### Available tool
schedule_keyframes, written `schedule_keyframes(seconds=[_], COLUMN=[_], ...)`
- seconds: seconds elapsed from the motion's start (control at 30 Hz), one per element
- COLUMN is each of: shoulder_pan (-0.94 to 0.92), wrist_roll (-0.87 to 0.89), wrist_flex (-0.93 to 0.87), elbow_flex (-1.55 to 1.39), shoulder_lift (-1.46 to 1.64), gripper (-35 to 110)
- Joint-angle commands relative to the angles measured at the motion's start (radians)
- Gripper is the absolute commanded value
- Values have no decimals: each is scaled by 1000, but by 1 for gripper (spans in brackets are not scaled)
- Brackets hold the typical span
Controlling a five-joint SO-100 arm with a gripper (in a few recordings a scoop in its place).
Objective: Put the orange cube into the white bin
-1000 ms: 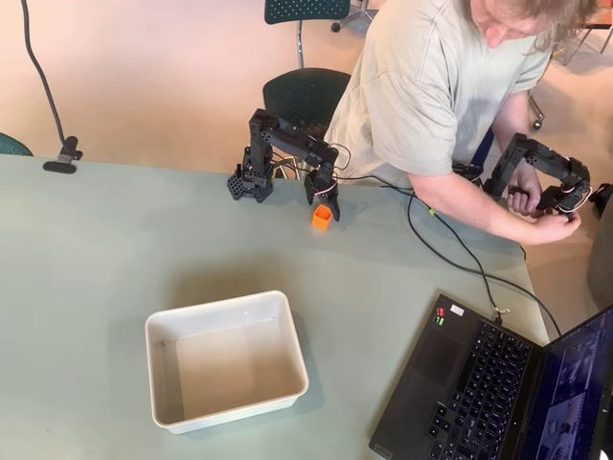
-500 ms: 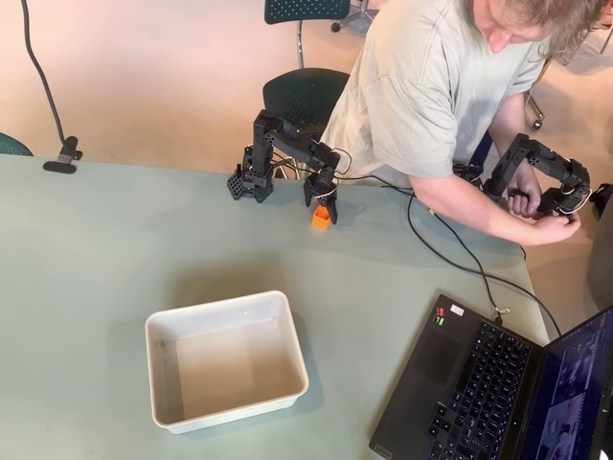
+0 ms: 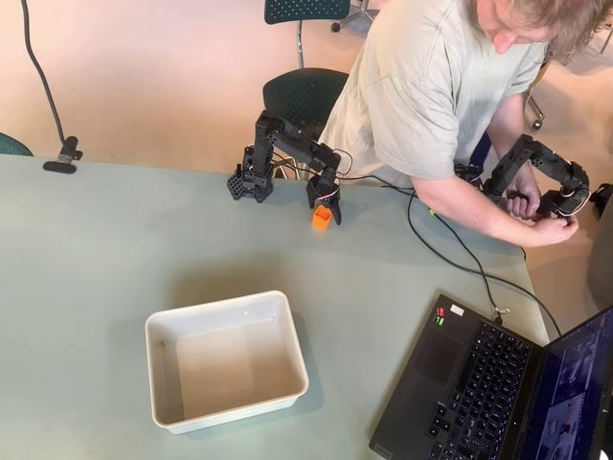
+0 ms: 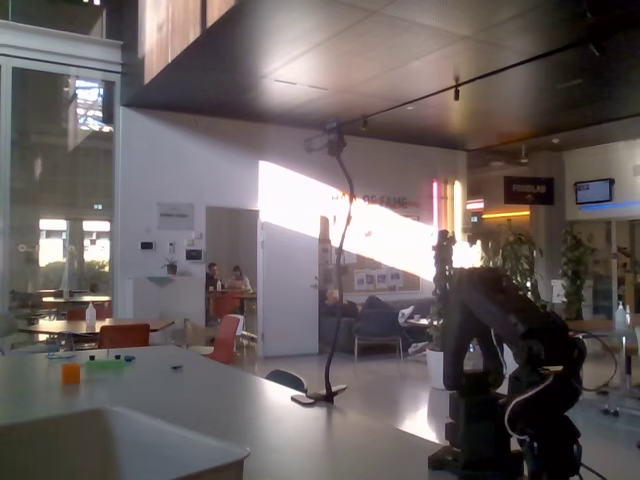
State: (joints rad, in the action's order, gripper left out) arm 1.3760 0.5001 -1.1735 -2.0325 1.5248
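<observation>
As before, end effector point(image 3: 324, 213) around orange cube point(image 3: 321, 218) (unlifted), unmoved

The overhead view is evenly bright and sharp; the fixed view is dim, soft, backlit by a sunlit wall point(image 4: 340, 225).

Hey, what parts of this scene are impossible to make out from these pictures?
- Overhead view: whether the gripper is shut on the orange cube or only around it; the fingertips are too small and the arm hides them.
- Overhead view: whether the cube rests on the table or is lifted.
- Fixed view: the white bin is cut off by the bottom edge and blurred.
- Fixed view: the arm is dark against the light, details lost.
</observation>
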Motion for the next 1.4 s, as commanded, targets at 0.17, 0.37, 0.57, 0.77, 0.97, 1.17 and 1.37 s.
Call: schedule_keyframes(seconds=[0.17,0.37,0.57,0.77,0.97,1.17,1.37], shoulder_pan=[-2,-5,3,5,-6,-44,-138], wrist_roll=[-3,-3,-3,-3,-3,-3,-3], wrist_flex=[0,-2,-2,-2,-2,-15,-18], elbow_flex=[26,26,77,95,98,192,310], shoulder_lift=[5,12,14,11,14,14,17], gripper=[59,53,28,12,12,12,12])
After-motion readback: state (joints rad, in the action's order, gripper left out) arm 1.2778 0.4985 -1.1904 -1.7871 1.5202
